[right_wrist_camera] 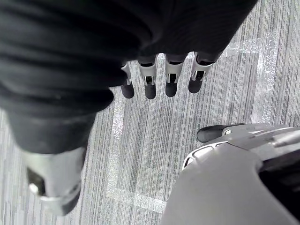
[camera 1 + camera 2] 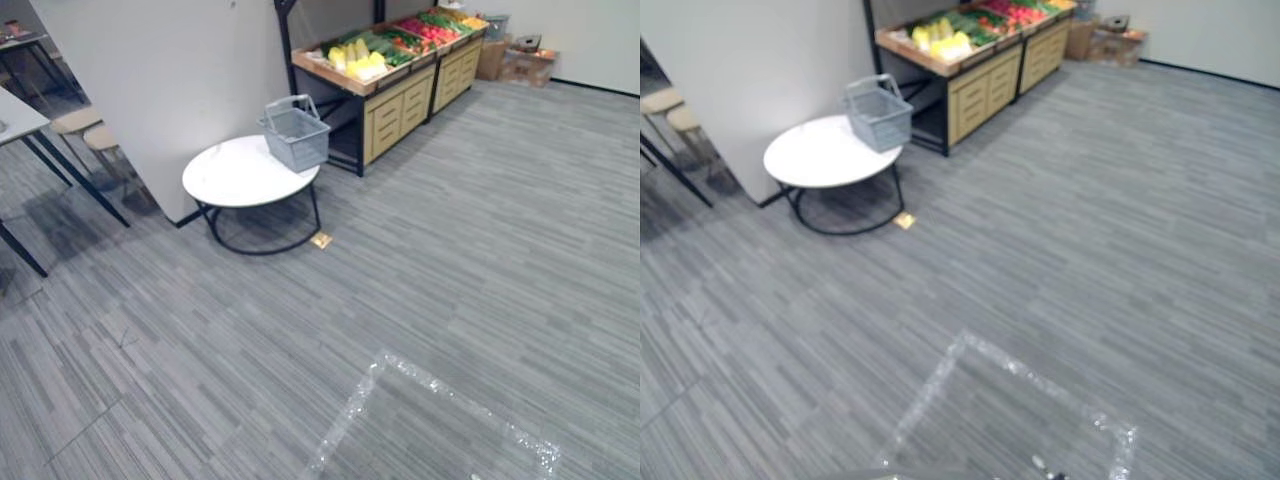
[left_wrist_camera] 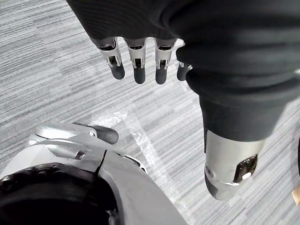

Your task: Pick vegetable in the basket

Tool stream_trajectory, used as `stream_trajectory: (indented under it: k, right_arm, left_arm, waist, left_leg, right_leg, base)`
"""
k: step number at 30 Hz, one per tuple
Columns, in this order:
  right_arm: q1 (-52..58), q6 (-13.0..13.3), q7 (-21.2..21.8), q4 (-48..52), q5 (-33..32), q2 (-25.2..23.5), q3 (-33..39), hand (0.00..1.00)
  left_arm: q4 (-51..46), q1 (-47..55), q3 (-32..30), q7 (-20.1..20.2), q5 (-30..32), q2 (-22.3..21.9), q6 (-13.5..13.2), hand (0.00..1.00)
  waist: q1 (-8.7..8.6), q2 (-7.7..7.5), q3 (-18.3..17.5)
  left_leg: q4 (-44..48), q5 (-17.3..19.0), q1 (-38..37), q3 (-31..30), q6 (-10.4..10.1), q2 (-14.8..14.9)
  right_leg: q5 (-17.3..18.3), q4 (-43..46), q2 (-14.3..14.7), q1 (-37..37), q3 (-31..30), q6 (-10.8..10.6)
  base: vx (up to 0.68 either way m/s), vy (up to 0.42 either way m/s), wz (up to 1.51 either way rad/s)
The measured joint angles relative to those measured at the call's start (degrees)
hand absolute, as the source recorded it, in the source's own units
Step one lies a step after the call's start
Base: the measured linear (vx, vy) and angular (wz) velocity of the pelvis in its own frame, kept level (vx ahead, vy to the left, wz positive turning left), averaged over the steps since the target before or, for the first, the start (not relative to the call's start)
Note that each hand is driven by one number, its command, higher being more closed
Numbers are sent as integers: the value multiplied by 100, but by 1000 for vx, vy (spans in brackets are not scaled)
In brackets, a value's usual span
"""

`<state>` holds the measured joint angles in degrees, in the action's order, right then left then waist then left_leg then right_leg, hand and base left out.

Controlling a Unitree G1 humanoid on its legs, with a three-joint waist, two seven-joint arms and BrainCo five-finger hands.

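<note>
Progress on the task looked to be nil: nothing had been picked. The grey basket (image 2: 296,135) stood on the rim of a round white table (image 2: 235,178) at about eleven o'clock in the head views, its handle raised, and no produce could be made out inside it. The vegetables (image 2: 372,55) lay in rows of yellow, green and red on the wooden produce stand (image 2: 400,105), just beyond the basket at about twelve to one o'clock and apart from it. A white partition wall (image 2: 170,80) rose behind the table, and cardboard boxes (image 2: 520,65) sat past the far end of the stand.

Both hands hung over the grey striped floor (image 2: 480,250), well apart from the table and the stand. In its wrist view the left hand (image 3: 137,58) had its fingers straight and relaxed, thumb apart, holding nothing. The right hand (image 1: 150,77) was the same, slack and empty. A square tape outline (image 2: 430,400) marked the floor at about five o'clock, close to the robot.

Everything therefore seemed left to do. The robot would need to close on the stand, take one vegetable in a hand, carry it to the basket and release it inside.
</note>
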<state>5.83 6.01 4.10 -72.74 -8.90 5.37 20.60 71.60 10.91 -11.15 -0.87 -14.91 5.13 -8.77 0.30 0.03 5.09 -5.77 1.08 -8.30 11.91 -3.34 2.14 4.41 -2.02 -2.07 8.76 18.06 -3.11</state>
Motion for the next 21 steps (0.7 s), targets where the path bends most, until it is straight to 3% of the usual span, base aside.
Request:
stream_trajectory:
  k: [12, 17, 19, 21]
  right_arm:
    - [-37, -9, -98, 3, 127, 18, 95, 0]
    - [-406, -10, -226, 42, 210, 21, 98, 0]
    - [-600, -3, -233, 48, 208, -5, 85, 0]
    - [-686, 18, -261, 46, 209, -69, 20, 0]
  left_arm:
    - [-6, -64, 200, -53, 8, 58, 1, 0]
    - [-168, -330, 242, -149, -6, 104, -9, 0]
    - [-202, -454, 240, -169, -17, 156, -11, 0]
    - [-218, -494, 222, -237, -22, 212, -9, 0]
  waist:
    - [1, -9, 27]
    - [-13, -14, 434]
    - [-11, -91, 601]
    - [-7, -195, 685]
  left_leg:
    - [-1, -13, 171, -41, 20, 2]
    - [32, -131, 530, -156, 75, 31]
    - [37, -173, 678, -146, 61, 52]
    - [560, 105, 946, -153, 22, 94]
  right_leg:
    - [0, -5, 6, -151, 44, 0]
    - [108, 409, -32, -636, 134, 63]
    - [156, 556, -39, -841, 134, 110]
    - [272, 650, -62, -899, 152, 133]
  base:
    - [3, -1, 2]
    - [-1, -6, 8]
    - [-8, -7, 3]
    - [5, -11, 3]
